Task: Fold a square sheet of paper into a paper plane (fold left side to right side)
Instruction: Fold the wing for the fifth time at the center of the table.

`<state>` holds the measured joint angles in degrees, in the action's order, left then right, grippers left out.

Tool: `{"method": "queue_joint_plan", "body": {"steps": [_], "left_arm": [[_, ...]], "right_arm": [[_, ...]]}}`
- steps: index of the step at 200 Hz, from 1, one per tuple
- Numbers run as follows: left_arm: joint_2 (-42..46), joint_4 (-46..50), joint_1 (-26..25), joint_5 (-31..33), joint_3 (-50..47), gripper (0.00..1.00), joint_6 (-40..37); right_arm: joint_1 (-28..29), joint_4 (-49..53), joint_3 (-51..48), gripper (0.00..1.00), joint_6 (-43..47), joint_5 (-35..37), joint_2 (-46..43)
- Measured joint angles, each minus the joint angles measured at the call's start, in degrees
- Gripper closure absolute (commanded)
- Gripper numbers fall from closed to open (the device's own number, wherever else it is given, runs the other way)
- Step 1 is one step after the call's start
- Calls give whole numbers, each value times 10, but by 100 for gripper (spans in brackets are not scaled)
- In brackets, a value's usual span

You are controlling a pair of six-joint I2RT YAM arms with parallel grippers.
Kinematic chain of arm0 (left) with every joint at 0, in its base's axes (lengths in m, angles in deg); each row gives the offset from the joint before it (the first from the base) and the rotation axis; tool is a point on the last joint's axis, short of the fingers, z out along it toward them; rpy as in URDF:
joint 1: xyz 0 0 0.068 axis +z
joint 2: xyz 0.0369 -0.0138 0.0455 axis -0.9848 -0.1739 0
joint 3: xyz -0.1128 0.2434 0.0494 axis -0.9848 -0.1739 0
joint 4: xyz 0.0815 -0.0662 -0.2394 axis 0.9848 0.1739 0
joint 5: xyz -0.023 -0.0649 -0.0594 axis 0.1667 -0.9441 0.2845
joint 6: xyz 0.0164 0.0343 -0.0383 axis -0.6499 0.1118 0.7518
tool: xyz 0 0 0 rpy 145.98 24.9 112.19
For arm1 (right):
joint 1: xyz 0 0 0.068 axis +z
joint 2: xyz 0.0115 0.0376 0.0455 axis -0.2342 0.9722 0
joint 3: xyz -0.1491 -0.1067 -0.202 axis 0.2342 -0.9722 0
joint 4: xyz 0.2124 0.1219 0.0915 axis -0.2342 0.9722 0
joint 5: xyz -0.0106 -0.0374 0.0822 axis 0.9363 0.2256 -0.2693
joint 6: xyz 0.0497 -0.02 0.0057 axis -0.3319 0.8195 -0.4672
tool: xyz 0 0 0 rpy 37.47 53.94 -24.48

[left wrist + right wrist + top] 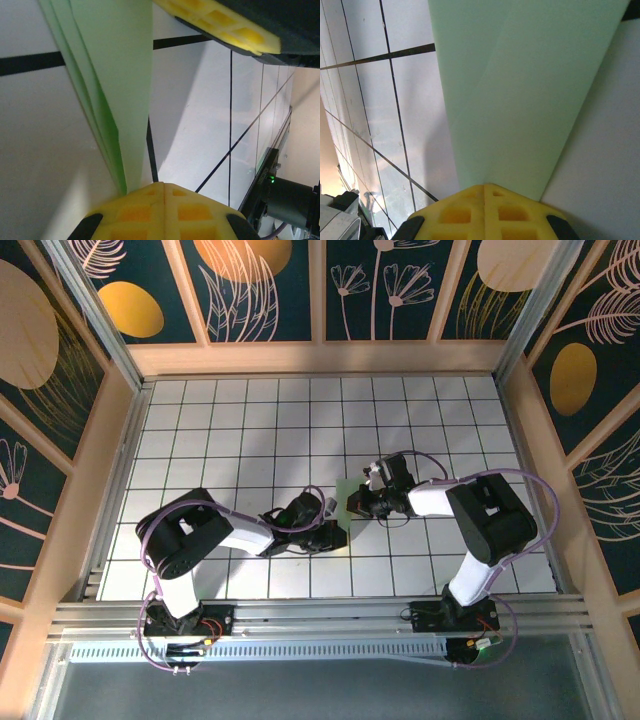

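Observation:
The pale green sheet of paper [344,488] lies folded into a narrow, layered piece on the grid table between my two grippers. In the left wrist view the paper [115,65] shows stacked folded edges on its left side and tapers down to my left gripper [164,184], which is shut with its tips on the paper's near end. In the right wrist view the paper [520,100] carries a diagonal crease and runs under my right gripper [485,186], shut and resting on it. From above, the left gripper [332,532] and the right gripper [352,502] almost meet.
White grid tiles [250,420] cover the table, open behind and to both sides of the arms. Wooden walls [320,358] close it in. The aluminium rail [320,618] with both arm bases runs along the near edge. The right gripper's yellow pad [225,27] sits at about the same height as the left one.

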<state>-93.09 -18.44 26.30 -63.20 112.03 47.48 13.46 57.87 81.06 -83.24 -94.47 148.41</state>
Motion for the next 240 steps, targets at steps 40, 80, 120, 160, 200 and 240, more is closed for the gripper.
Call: {"method": "queue_joint_plan", "body": {"steps": [40,80,120,160,200,240], "left_arm": [[-1,-1,-1,0,-1,95,0],[3,-10,-1,0,-7,93,4],[43,-8,0,9,-7,93,4],[45,7,16,11,-4,94,-3],[17,14,27,10,19,94,-18],[-3,14,27,6,27,95,-22]], "right_arm": [[0,0,0,100,0,0,0],[0,0,0,100,0,0,0],[0,0,1,100,0,0,1],[1,2,2,100,0,1,1],[2,2,3,100,0,2,1],[2,4,4,100,0,2,2]]}}
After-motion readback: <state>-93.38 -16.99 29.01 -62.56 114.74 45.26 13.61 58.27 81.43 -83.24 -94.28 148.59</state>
